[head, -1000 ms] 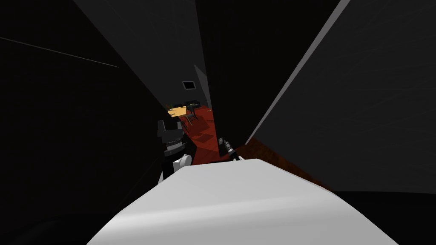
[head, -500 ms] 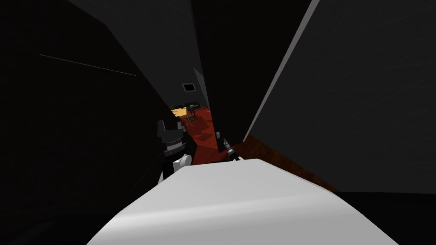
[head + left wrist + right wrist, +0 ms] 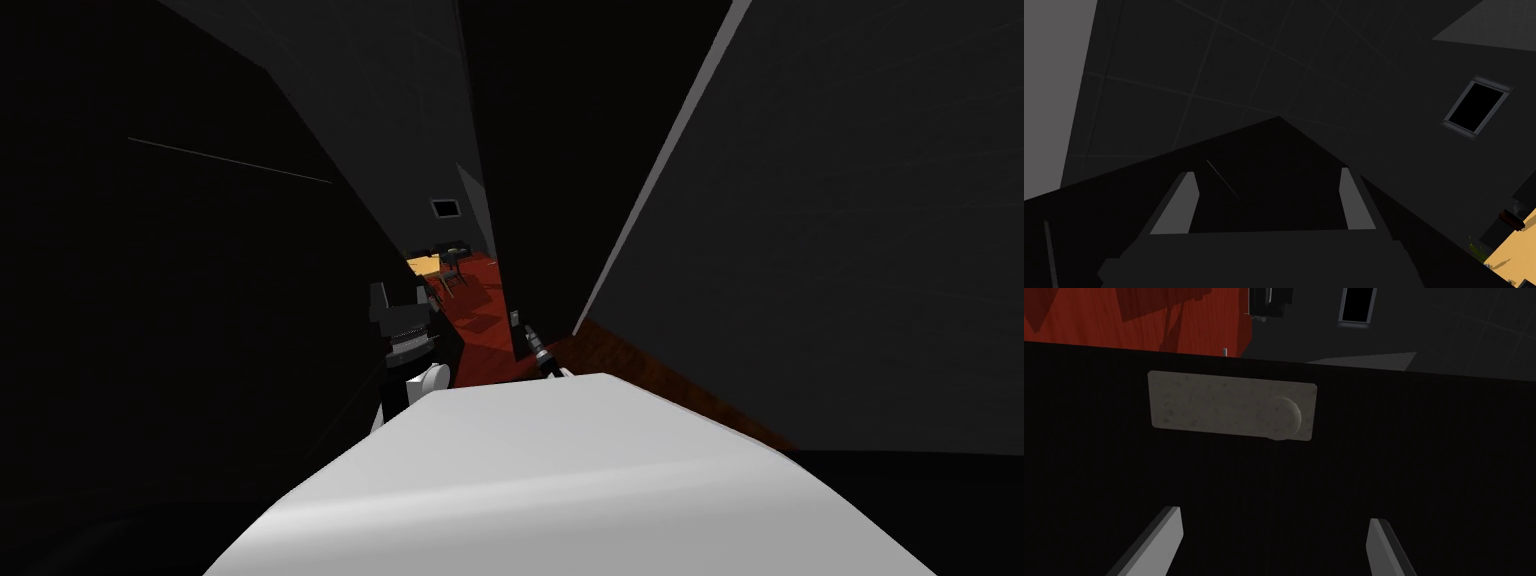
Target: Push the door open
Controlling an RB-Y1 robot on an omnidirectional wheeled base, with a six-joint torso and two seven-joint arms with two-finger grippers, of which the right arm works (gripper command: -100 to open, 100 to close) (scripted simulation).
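Note:
The door is a dark panel straight ahead, standing ajar, with a lit room showing past its left edge. On its face sits a grey handle plate with a round knob, also seen as a small grey handle plate in the head view. My right gripper is open just short of the door's face, a little below the plate, with nothing between its fingers. It shows small as the right gripper by the door's edge. My left gripper is open and empty, raised at the left arm.
Past the gap lies a red wooden floor with a yellow table and dark chairs. Dark walls close in on both sides. A small dark window hangs on the far wall.
My head view has drawn back slightly. The right gripper has opened and now sits a little apart from the handle plate. The left arm has not moved.

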